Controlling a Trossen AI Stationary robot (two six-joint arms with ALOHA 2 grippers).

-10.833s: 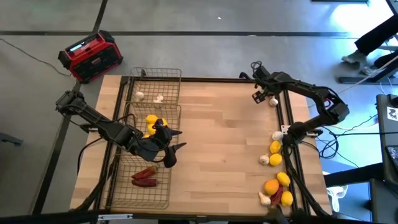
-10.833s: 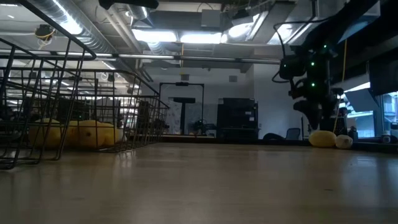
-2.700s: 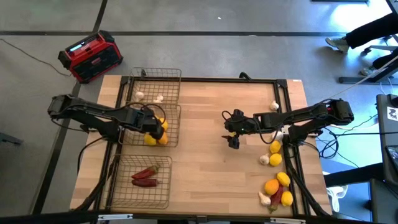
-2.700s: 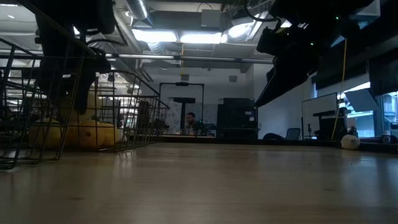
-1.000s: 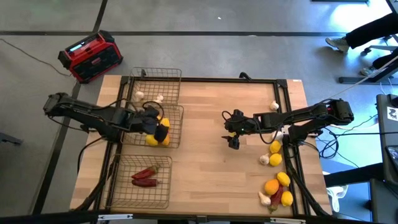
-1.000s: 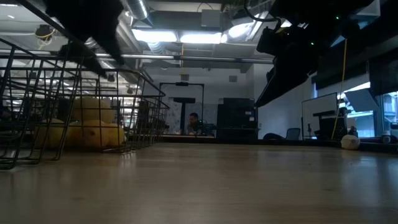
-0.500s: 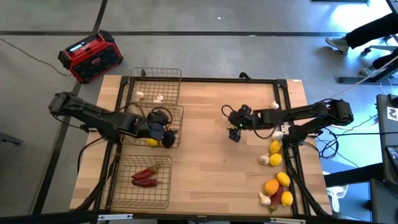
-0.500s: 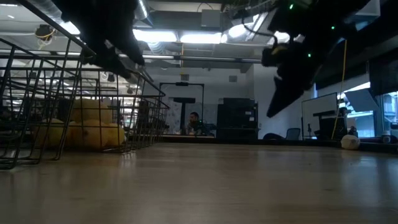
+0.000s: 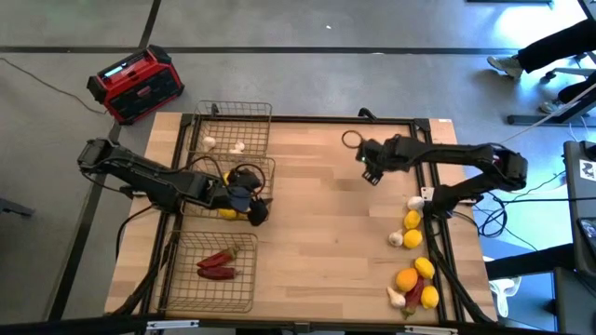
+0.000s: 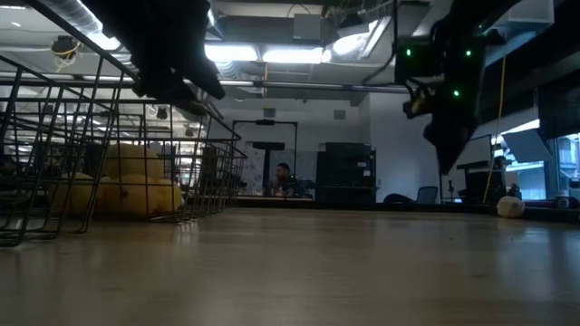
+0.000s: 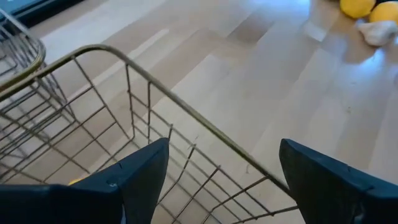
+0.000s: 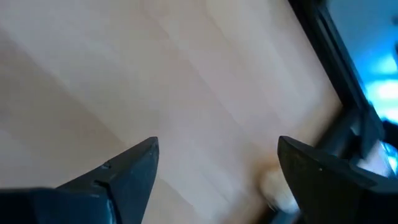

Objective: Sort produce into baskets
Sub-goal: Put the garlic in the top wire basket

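Three wire baskets stand in a row along the table's left side. The far one point(image 9: 235, 128) holds garlic bulbs point(image 9: 238, 147), the middle one point(image 9: 244, 177) lemons point(image 9: 226, 213), the near one point(image 9: 216, 272) red chili peppers point(image 9: 216, 265). More lemons point(image 9: 412, 221), an orange citrus point(image 9: 406, 279) and garlic point(image 9: 396, 239) lie along the right edge. My left gripper point(image 9: 261, 212) hovers open over the middle basket's right rim point(image 11: 155, 87). My right gripper point(image 9: 370, 175) hangs open and empty above bare wood at the far right.
A red-and-black box point(image 9: 135, 84) sits on the floor past the far left corner. The table's middle point(image 9: 317, 233) is bare wood. A black frame rail point(image 9: 433, 186) runs along the right edge. A whitish lump point(image 12: 277, 186) shows beside the rail in the right wrist view.
My right gripper has swung from the table's middle toward the far right corner and tipped to point more steeply down, staying open. My left gripper has drifted from over the lemons toward the middle basket's right rim, rolling a little, also open.
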